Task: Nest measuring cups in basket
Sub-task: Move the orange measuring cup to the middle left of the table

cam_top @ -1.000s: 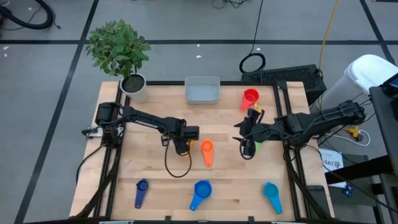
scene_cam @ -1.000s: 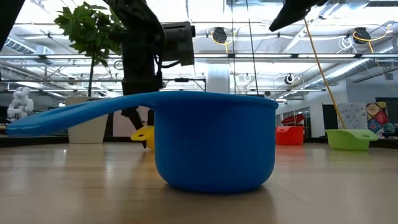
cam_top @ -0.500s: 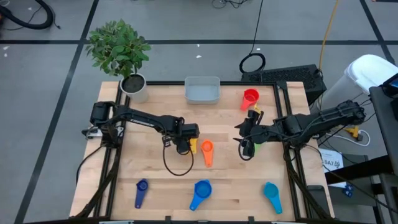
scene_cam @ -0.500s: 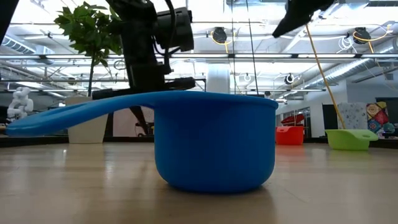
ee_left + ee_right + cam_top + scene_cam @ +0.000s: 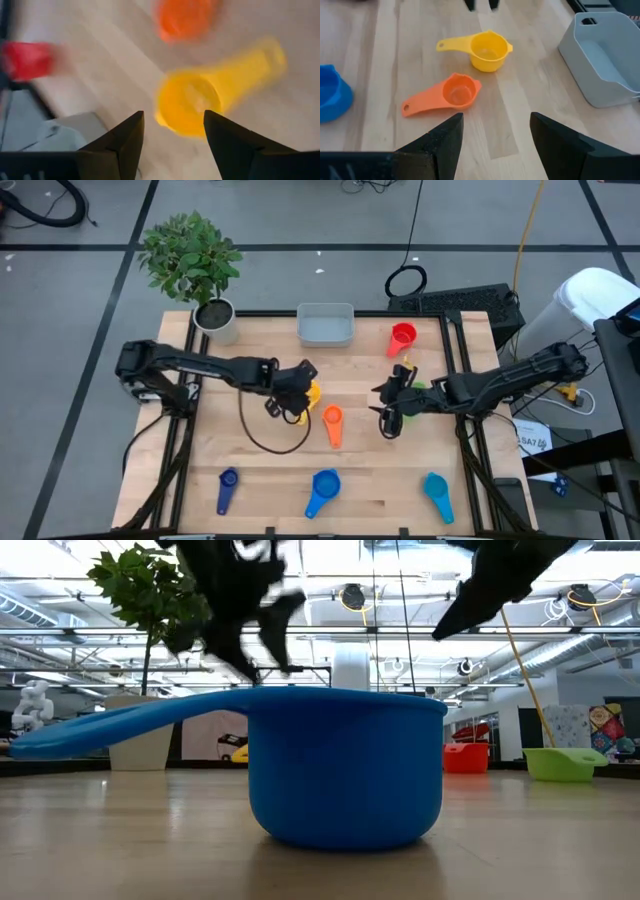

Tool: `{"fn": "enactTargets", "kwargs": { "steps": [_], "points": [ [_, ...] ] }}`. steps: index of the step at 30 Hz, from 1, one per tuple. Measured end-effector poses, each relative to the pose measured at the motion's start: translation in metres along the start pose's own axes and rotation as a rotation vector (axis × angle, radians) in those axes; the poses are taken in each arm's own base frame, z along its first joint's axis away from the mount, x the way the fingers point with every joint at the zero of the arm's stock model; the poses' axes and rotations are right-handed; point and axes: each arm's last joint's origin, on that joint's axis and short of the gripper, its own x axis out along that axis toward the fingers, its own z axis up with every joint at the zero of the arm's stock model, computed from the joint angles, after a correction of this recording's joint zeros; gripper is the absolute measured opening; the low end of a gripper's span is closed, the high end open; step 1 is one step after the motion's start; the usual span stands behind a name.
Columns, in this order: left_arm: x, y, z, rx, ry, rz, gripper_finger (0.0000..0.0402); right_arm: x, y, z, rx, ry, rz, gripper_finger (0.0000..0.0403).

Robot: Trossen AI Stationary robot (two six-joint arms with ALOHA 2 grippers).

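Your basket [image 5: 325,326] sits empty at the table's far edge, well apart from the yellow cup [image 5: 312,392] lying upright on the wood beside the orange cup [image 5: 333,421]. Your left gripper [image 5: 288,385] hovers over the yellow cup, jaws parted and holding nothing, so centre them across its bowl before closing. Your right gripper [image 5: 392,402] waits half open and empty nearby.

Wooden table [image 5: 250,460] carries scattered measuring cups [image 5: 332,423], basket [image 5: 325,326] (back edge), seemingly a plant pot [image 5: 218,318].

Potted plant [image 5: 192,260] at table [image 5: 250,470] corner.
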Motion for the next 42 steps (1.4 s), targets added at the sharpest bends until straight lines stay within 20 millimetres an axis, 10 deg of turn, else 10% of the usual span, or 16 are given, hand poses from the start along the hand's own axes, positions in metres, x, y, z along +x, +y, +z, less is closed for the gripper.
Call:
{"fn": "enactTargets", "kwargs": {
  "steps": [7, 15, 25, 42],
  "points": [
    [-0.005, -0.016, 0.025, -0.272, -0.125, -0.067, 0.0170, 0.004, -0.005, -0.002, 0.007, -0.015, -0.044, 0.0224],
    [0.034, -0.051, 0.047, -0.004, -0.042, -0.150, 0.0120, -0.023, -0.015, 0.002, 0.026, -0.099, -0.050, 0.0224],
    [0.063, -0.039, 0.051, 0.035, -0.117, -0.050, 0.0112, -0.060, -0.031, -0.001, 0.054, -0.192, -0.053, 0.0224],
    [0.067, -0.026, 0.054, 0.085, -0.110, -0.042, 0.0113, -0.052, -0.028, -0.001, 0.025, -0.163, -0.056, 0.0224]
  ]
}}
